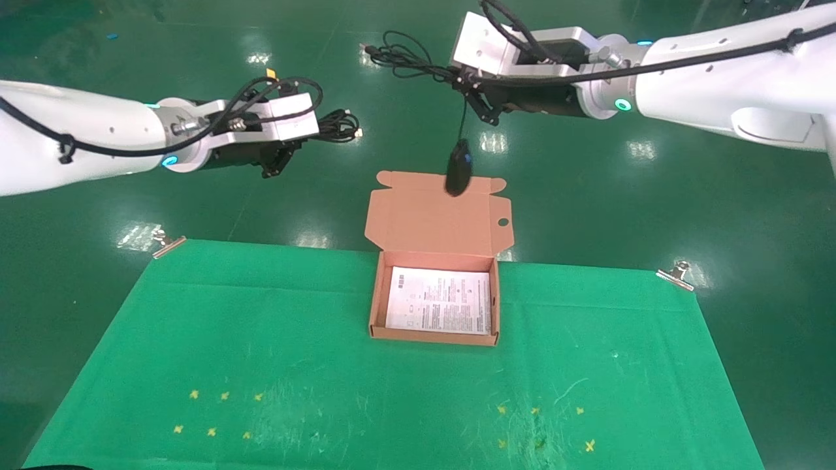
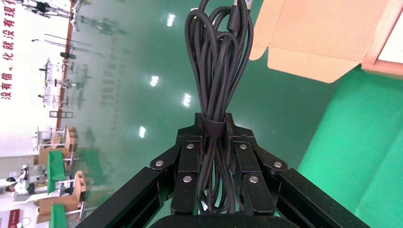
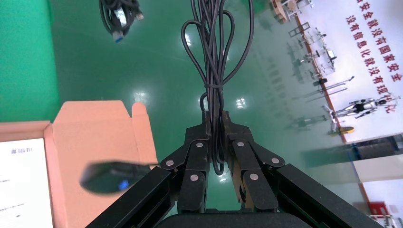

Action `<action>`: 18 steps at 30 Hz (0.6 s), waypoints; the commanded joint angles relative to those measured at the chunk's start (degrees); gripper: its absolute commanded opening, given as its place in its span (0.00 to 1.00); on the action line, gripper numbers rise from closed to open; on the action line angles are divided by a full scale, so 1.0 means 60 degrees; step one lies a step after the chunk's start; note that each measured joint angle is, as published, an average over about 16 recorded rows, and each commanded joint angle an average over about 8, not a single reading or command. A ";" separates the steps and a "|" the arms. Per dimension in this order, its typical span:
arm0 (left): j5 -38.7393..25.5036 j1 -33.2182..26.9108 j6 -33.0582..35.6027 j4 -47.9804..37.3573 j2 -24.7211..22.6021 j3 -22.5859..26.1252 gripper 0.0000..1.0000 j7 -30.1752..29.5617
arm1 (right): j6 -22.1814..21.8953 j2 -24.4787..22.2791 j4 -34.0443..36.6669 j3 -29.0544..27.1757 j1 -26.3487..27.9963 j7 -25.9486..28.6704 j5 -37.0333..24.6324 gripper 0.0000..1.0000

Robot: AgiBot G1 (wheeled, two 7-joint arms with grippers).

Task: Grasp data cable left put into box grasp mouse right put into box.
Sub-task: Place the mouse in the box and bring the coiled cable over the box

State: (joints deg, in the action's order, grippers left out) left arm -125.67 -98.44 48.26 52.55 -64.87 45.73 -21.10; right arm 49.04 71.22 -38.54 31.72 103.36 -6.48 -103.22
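Nearest, at the bottom of the head view, the green cloth (image 1: 196, 339) lies bare apart from small yellow crosses (image 1: 219, 412), clipped at its far corners. At its far edge, centre frame, sits the box (image 1: 375, 307), shallow orange-brown cardboard, its flap lid (image 1: 424, 222) folded back and upright so the white printed sheet (image 1: 439, 301) lining the bottom is exposed; neither item is in it yet.

Beyond and above, both arms are raised over the shiny green floor. In the upper left of the frame the left gripper (image 1: 277, 161) is clamped on the data cable (image 1: 337, 125), a thin black flat bundle; the left wrist view shows the fingers (image 2: 190, 161) pinching it at its binding band, so the coil holds together and sticks straight out past the tips. It is still well left of the box.

In the upper right, the right gripper (image 1: 486, 111) is closed not on the mouse body but on its bundled cord (image 3: 216, 71) (tied at the waist with a thin twist). So the mouse (image 1: 458, 168), small, black and oval with a blue glint, dangles on a short length of cord in front of the flap lid, just behind the box opening. I judge it likely to swing when lowered.
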 commanded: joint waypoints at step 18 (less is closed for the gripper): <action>-0.0709 0.0523 0.0402 0.0624 0.0598 0.0136 0.00 -0.0817 | -0.0193 0.0605 0.0618 0.0275 -0.0667 -0.0498 -0.0085 0.00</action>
State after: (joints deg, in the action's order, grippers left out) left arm -129.80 -95.30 50.91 56.49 -61.11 46.44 -26.23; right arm 47.79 75.04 -34.86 33.44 99.49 -9.33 -103.61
